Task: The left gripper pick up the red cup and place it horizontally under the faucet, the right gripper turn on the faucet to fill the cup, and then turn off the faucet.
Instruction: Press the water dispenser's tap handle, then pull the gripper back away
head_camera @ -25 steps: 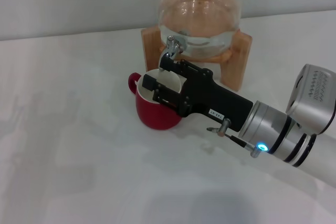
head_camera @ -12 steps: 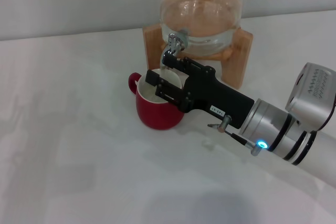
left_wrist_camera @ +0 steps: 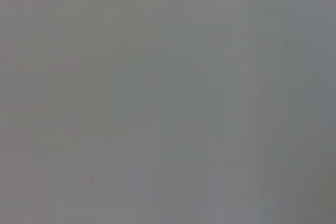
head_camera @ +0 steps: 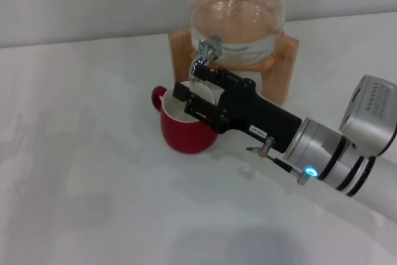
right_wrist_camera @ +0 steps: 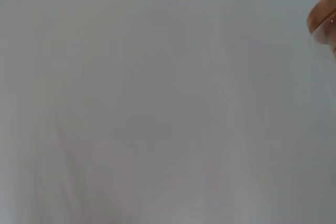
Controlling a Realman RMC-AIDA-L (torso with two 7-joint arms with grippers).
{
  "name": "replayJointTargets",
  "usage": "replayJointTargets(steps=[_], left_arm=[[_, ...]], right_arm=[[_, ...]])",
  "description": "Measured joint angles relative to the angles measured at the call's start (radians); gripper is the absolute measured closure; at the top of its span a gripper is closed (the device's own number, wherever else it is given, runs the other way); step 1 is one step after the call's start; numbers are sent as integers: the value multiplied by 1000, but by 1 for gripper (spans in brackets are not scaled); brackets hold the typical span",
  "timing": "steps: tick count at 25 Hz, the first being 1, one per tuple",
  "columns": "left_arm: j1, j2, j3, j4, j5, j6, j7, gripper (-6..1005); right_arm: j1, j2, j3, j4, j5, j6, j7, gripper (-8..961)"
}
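Reaching in from the right, the right gripper [head_camera: 193,96] has barely moved over the last second and now sits just under the faucet [head_camera: 202,58], fingers slightly apart with nothing held, so I judge it's lining up on the lever. Red cup [head_camera: 185,128] stands upright on the counter [head_camera: 80,153] below the spout, handle to the left, partly hidden by the gripper. Glass jar [head_camera: 236,20] on its wooden stand [head_camera: 280,72] sits behind; left gripper isn't visible.
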Motion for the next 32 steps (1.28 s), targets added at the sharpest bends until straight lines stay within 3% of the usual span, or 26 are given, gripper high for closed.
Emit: replayJointTargets(steps=[32], left_arm=[[-1, 2, 12, 4, 3, 0, 0, 115]], right_arm=[[-33, -4, 17, -8, 3, -20, 0, 295]])
